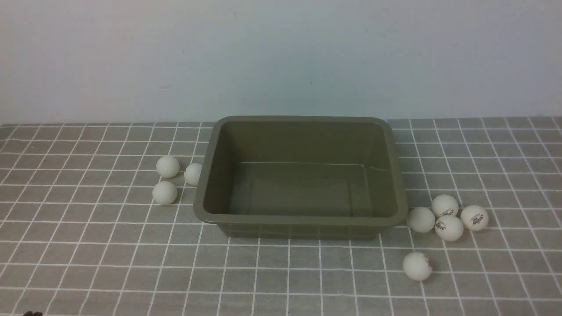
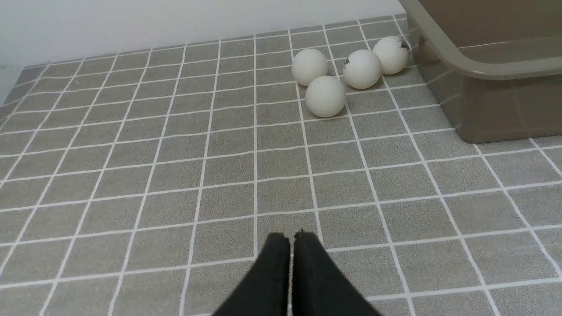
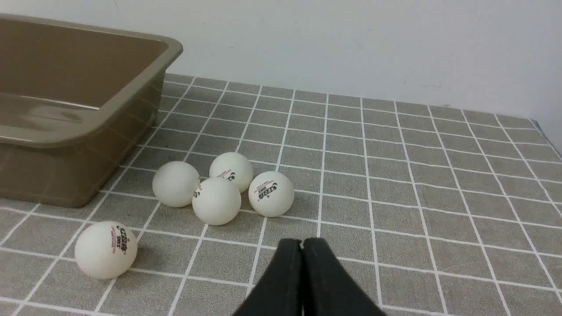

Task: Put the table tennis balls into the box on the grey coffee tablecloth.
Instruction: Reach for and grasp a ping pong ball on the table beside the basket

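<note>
Currently my left gripper (image 2: 292, 239) and right gripper (image 3: 302, 245) are both closed on nothing. Table tennis balls (image 1: 449, 228) lie clustered either side of the box (image 1: 303, 221), none inside. I judge them light, hard and apt to roll, so I should grip across the middle. Grey coffee tablecloth (image 1: 88, 245) lies flat around the box.

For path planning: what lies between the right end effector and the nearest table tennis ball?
Only bare grey coffee tablecloth, seen in the right wrist view; the right end effector and that table tennis ball are apart.
</note>
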